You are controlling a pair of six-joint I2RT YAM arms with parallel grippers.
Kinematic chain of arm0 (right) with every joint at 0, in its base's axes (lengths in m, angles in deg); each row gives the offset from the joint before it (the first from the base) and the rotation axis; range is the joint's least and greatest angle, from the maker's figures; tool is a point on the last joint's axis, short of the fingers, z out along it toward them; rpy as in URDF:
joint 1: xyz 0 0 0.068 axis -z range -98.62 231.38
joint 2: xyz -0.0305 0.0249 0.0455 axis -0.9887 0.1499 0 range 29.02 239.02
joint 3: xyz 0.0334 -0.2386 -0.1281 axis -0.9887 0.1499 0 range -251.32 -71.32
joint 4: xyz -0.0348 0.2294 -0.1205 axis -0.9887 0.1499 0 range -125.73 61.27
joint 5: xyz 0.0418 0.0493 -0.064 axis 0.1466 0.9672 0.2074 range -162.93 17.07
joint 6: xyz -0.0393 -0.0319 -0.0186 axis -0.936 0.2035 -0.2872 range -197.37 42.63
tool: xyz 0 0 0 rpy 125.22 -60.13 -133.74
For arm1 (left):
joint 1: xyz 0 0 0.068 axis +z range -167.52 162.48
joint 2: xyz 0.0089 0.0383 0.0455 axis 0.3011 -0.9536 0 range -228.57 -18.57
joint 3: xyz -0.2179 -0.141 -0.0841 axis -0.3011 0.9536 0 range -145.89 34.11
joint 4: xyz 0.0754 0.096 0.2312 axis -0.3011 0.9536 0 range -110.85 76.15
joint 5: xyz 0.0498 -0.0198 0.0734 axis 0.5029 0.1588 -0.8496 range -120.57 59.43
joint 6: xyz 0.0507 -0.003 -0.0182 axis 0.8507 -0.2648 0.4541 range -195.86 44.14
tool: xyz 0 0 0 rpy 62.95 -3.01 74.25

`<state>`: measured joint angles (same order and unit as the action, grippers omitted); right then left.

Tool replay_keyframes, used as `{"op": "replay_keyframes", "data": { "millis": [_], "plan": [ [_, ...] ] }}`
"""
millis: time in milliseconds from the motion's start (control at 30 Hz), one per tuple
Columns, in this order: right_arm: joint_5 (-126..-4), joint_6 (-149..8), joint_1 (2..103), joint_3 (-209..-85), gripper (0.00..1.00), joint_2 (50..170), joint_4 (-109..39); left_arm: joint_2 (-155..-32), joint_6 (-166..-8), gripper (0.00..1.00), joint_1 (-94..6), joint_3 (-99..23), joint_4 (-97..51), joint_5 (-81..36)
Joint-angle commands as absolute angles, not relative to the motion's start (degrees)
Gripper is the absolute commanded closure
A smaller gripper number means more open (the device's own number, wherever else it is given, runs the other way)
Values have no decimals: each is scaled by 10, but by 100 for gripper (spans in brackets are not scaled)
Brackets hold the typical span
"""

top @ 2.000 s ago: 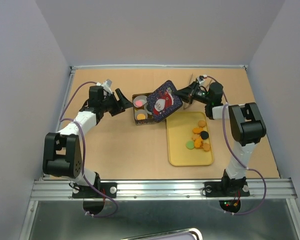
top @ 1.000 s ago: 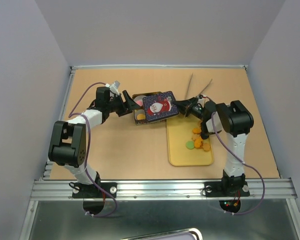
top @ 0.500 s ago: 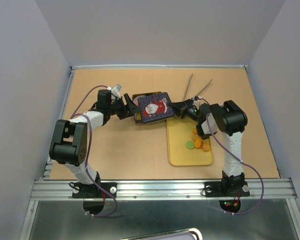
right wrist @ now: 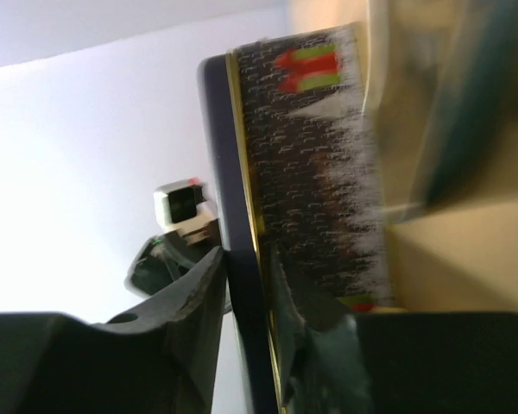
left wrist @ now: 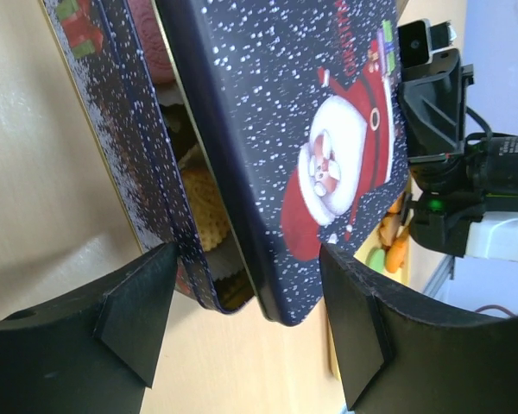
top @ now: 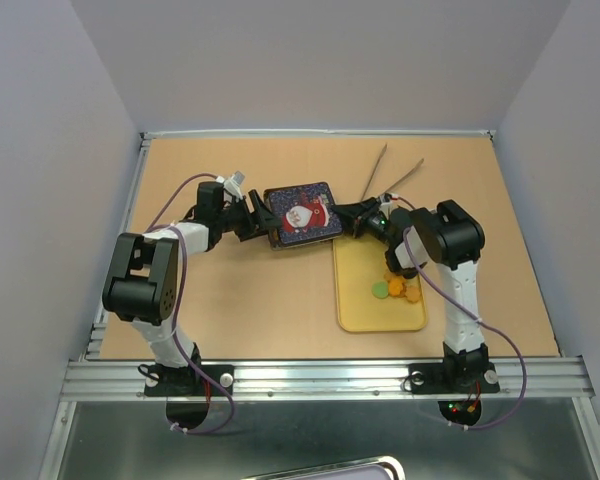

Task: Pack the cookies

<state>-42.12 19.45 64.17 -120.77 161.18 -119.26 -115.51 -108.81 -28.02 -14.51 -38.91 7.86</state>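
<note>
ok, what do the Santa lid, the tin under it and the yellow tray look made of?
Santa lid: likely thin printed sheet metal, glossy; sharp folded rim, soft sheen.
Tin base: same look, gold bare-metal lip at the edge.
Yellow tray: probably moulded plastic, matte, uniform colour, rounded corners; cannot rule out coated metal.

The only writing in view is a short line of red script on the dark blue Santa lid point(left wrist: 268, 129), near the top edge of the left wrist frame, right of centre. It runs sideways and is partly cut off, so it cannot be read. From overhead the lid's print is too small.
</note>
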Motion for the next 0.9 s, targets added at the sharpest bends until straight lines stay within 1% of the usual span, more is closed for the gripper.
{"op": "replay_keyframes", "data": {
  "millis": [0, 33, 133, 300, 400, 500, 533, 600, 633, 767, 867],
  "plan": [
    [-420, 162, 628, -1209, 65, 1633, -1140, -1163, -1077, 23, -286, -148, -413, 102],
    [-420, 159, 627, -1207, 61, 1632, -1133, -1166, -1077, 23, -287, -148, -414, 102],
    [-416, 151, 625, -1204, 58, 1624, -1118, -1173, -1077, 23, -287, -148, -417, 105],
    [-407, 133, 626, -1210, 57, 1603, -1082, -1180, -1079, 23, -286, -151, -425, 106],
    [-401, 104, 620, -1221, 57, 1581, -1024, -1181, -1081, 23, -287, -152, -429, 108],
    [-401, 50, 609, -1243, 57, 1552, -943, -1183, -1082, 23, -287, -154, -433, 109],
    [-402, 38, 602, -1252, 57, 1544, -891, -1183, -1083, 23, -287, -155, -434, 110],
    [-412, -4, 595, -1280, 57, 1521, -833, -1183, -1083, 23, -287, -154, -435, 110],
    [-416, -19, 591, -1291, 57, 1515, -770, -1182, -1084, 23, -287, -155, -436, 111],
    [-437, -71, 582, -1336, 57, 1501, -660, -1183, -1084, 24, -287, -155, -440, 114],
    [-451, -85, 577, -1355, 57, 1497, -612, -1185, -1083, 24, -287, -155, -440, 116]
  ]
}}
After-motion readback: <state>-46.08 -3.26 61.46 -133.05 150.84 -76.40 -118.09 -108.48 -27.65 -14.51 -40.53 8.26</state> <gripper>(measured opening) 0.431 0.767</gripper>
